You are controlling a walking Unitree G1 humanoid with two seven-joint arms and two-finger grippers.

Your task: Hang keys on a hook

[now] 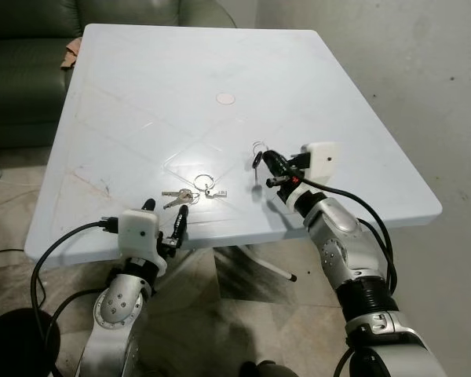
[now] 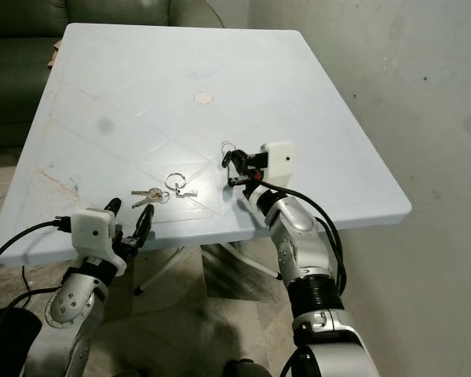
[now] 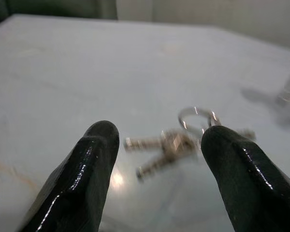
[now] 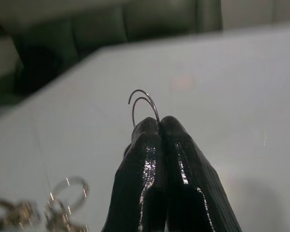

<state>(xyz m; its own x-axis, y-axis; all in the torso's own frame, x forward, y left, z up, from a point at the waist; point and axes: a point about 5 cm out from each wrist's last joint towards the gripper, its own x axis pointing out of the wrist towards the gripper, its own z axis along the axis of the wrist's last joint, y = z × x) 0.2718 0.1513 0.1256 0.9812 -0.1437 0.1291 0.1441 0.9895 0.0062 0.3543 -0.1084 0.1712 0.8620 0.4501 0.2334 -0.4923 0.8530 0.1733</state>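
Observation:
A bunch of silver keys (image 1: 180,196) with a ring (image 1: 205,181) lies flat on the white table (image 1: 141,102), near its front edge. My left gripper (image 1: 166,212) hovers open at that edge, just short of the keys (image 3: 166,145), which sit between and beyond its black fingers (image 3: 87,169). My right gripper (image 1: 261,162) is over the table to the right of the keys, shut on a thin key ring that curves up out of its fingertips (image 4: 159,125), with a black-headed key hanging from it. This ring and its key are in the air, apart from the bunch (image 4: 19,212).
A dark green sofa (image 1: 31,63) stands behind the table. A bare wall (image 1: 439,78) runs along the right. A small round cap (image 1: 225,98) marks the table's middle, and a brown scrap (image 1: 69,53) lies by its far left corner. The table's legs (image 1: 259,263) splay underneath.

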